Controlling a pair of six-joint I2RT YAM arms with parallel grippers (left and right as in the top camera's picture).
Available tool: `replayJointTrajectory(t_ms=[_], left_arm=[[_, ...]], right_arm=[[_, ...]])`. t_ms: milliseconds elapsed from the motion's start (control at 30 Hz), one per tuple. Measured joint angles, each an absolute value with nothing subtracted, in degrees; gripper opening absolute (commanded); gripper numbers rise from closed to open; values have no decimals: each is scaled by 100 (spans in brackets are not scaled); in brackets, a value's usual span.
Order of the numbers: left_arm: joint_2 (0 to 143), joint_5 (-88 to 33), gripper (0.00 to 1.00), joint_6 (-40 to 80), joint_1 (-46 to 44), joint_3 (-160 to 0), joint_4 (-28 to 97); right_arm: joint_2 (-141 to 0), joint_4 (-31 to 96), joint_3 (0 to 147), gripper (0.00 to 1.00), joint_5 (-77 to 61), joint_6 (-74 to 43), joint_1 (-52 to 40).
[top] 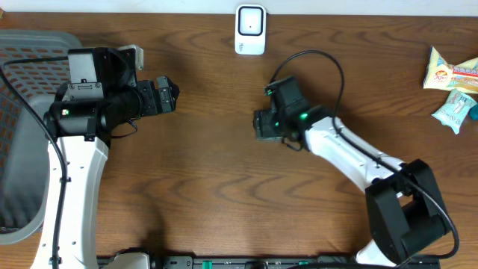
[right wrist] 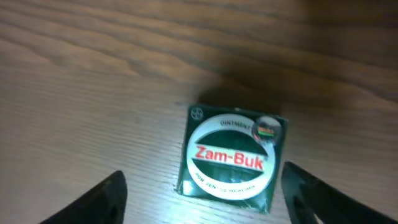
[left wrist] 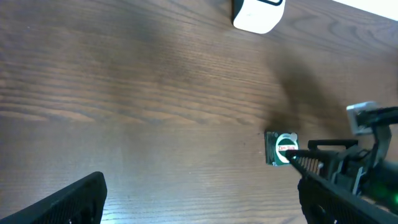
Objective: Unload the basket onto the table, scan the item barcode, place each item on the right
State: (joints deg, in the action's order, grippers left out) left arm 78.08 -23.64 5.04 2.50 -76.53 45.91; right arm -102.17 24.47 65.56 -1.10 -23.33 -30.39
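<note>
Box likely light, stiff, slick-faced; pinch opposite side walls. Right gripper spread, straddling box, not touching.

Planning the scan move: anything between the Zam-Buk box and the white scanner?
Nothing visible. The left wrist view shows only bare table between the Zam-Buk box and the white scanner. The right gripper sits over the box, fingers open either side, not touching it.
</note>
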Motion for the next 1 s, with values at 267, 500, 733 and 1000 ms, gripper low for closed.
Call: replayJointTrajectory(t_ms=[267, 500, 733, 1000], left_arm=[[7808, -2366, 98, 504, 250, -7653, 4591], [7808, -2366, 98, 504, 250, -7653, 4591], [7808, -2364, 98, 504, 250, -7653, 4591], [7808, -2364, 98, 504, 250, -7653, 4591]], right_arm=[[-10289, 2429, 6554, 81, 1903, -2344, -3835], [-10812, 2064, 6554, 84, 3017, -1984, -4375], [-11041, 2021, 6549, 85, 3673, -1588, -4764], [-11153, 2008, 6549, 85, 3745, -1358, -4694]])
